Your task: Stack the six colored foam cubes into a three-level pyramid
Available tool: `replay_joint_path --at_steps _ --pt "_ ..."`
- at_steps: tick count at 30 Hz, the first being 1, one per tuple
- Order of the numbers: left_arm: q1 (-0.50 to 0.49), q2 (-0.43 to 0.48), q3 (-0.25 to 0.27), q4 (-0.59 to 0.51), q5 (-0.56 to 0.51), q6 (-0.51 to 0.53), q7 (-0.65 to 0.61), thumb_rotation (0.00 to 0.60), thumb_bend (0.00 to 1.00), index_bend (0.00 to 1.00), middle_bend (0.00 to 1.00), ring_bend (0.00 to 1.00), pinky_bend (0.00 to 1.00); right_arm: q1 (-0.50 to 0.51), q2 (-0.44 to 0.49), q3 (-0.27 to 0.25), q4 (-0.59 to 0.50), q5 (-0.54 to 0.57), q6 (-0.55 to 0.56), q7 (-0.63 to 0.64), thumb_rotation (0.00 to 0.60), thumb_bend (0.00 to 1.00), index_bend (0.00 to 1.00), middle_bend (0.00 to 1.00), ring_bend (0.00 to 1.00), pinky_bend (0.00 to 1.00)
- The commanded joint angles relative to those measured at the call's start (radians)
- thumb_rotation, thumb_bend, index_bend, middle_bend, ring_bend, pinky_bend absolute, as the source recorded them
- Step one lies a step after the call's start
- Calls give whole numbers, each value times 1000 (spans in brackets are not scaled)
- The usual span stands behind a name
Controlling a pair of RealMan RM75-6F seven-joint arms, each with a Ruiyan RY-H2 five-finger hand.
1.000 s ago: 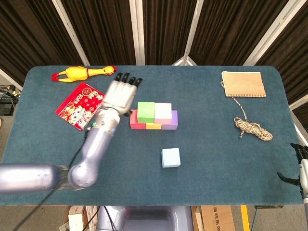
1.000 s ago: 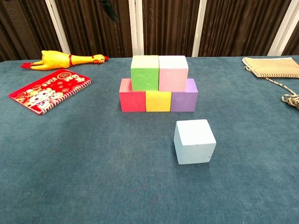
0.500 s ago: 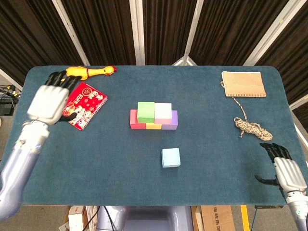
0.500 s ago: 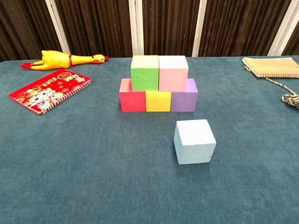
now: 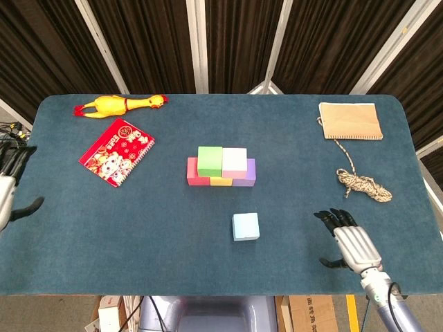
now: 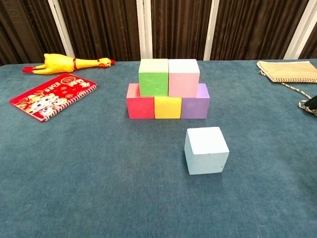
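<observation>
At the near right edge of the worktop [image 5: 138, 228], the right hand [image 5: 353, 243] hovers palm down, fingers spread apart and holding nothing. The light blue cube [image 5: 246, 226] lies alone on the cloth to this hand's left, apart from it and nearer the centre. At the far left edge the left hand [image 5: 8, 187] shows only in part, fingers apart, nothing in it, well clear of all cubes.

Beyond the light blue cube stands the partial stack: red cube [image 6: 140, 107], yellow cube [image 6: 167, 107] and purple cube [image 6: 195, 106] side by side, touching, with the green cube [image 6: 153, 77] and pink cube [image 6: 184, 77] set on them.

Further left lie a red notebook [image 5: 116, 151] and a rubber chicken [image 5: 121, 104]; far right, a rope [image 5: 363, 184] and a tan spiral notebook.
</observation>
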Motion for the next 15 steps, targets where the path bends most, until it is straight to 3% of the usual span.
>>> replay_joint_path --at_steps 1,8,15 --pt "52 -55 25 62 5 44 -53 600 259 104 131 0 0 19 -30 8 0 20 2 -39 600 192 130 137 22 0" --pt "98 -138 26 175 7 69 -139 600 259 104 131 0 0 55 -83 32 -20 88 22 -155 600 193 113 120 21 0" --pt "111 -191 10 238 -16 55 -147 600 260 104 132 0 0 116 -120 43 -92 248 14 -338 600 192 107 120 22 0"
